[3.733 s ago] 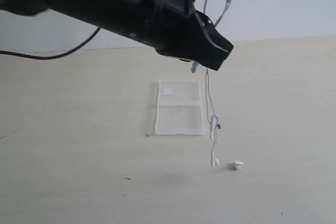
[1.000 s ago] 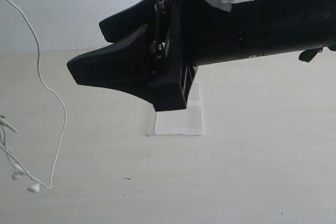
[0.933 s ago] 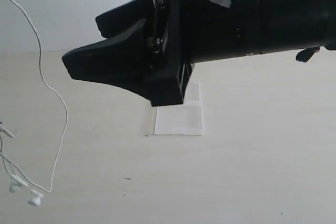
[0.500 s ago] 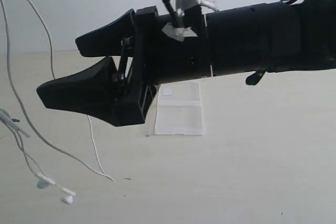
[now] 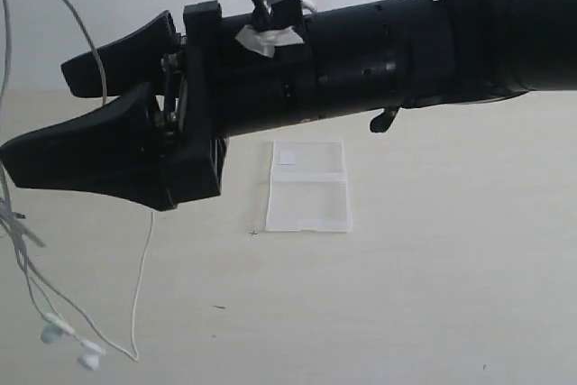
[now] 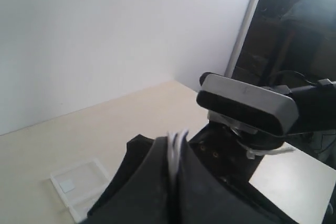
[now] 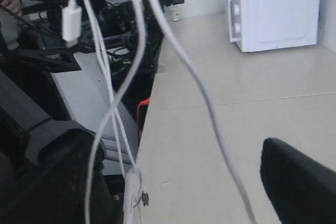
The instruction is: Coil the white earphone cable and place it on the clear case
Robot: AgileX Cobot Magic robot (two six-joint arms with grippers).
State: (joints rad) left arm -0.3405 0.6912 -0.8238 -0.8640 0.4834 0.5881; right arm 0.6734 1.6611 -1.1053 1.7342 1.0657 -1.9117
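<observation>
One plain white label [image 5: 288,157] on clear case [image 5: 308,205], left hand [image 6: 172,161] pinching white earphone cable [image 5: 140,286], right hand [image 5: 36,114] wide open

Clear case [image 5: 307,188] on the table [image 5: 451,277], earphone cable [image 5: 138,299] well to its left, perhaps just above.

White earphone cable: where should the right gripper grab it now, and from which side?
I'd grip the white earphone cable on its hanging strands, above the earbuds, coming sideways from the clear case side. The strands hang near vertical, and the right gripper faces them, jaws open.
</observation>
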